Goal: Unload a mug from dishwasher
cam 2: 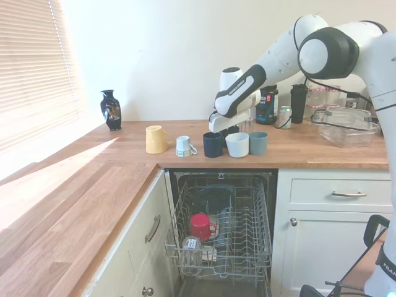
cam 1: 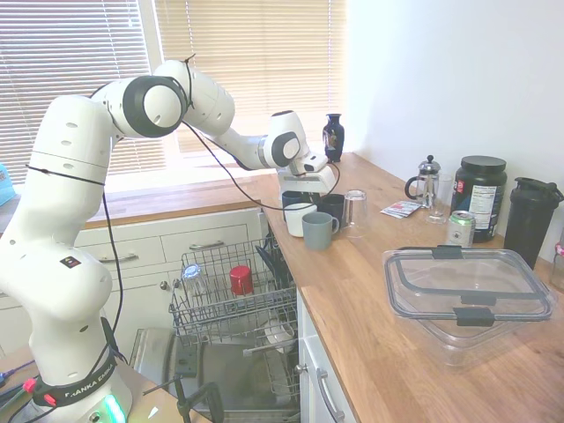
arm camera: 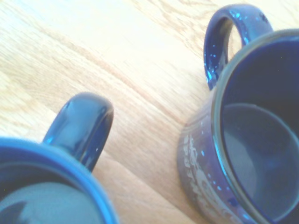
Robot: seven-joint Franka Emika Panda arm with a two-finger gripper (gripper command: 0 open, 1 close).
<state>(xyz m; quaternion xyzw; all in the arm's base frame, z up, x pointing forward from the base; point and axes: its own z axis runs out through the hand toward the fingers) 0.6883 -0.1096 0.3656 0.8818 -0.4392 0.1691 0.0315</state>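
**White mug sits on the counter, just in front of the pincer**

The robot's pincer (cam 2: 226,128) hangs low over a small group of mugs. I cannot tell if it is apart or together, because the mugs and the white hand hide its tips.

The plain white ceramic mug (cam 2: 237,145) stands upright just in front of the pincer, a little nearer the front edge of the wooden counter (cam 2: 322,151). In the second exterior view, a dark blue mug (cam 2: 212,145) is just to its left and a grey-green mug (cam 2: 258,143) just to its right.

Under them is the open white-fronted dishwasher (cam 2: 253,216), with its wire rack pulled out. A red cup (cam 2: 199,226) lies in the rack.

The white mug looks unloaded. I think the pincer's next move is low over the mugs, toward a dark blue one.
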